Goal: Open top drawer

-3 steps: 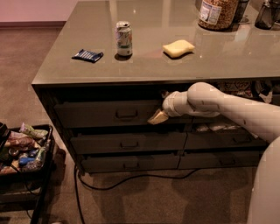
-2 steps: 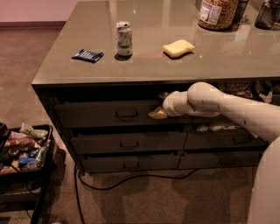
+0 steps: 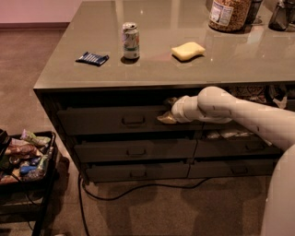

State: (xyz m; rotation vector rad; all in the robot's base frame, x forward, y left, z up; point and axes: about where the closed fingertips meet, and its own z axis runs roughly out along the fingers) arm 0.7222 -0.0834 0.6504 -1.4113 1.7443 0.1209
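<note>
The top drawer point(image 3: 101, 120) is the wide dark grey-green front just under the countertop, with a small pull handle point(image 3: 133, 120) at its middle. A dark gap runs above its upper edge. My gripper point(image 3: 168, 114) sits at the right end of this drawer front, against its upper right corner and to the right of the handle. The white arm point(image 3: 239, 115) reaches in from the right and hides the area behind it.
On the counter point(image 3: 230, 64) stand a can point(image 3: 130, 40), a yellow sponge point(image 3: 188, 50), a blue packet point(image 3: 92, 58) and a jar point(image 3: 229, 14). Four shorter drawers point(image 3: 133, 151) lie below. A black cart point(image 3: 25, 159) of snacks stands at left. A cable point(image 3: 138, 188) crosses the floor.
My gripper has closed partway at the drawer's right end. The drawer front looks unmoved.
</note>
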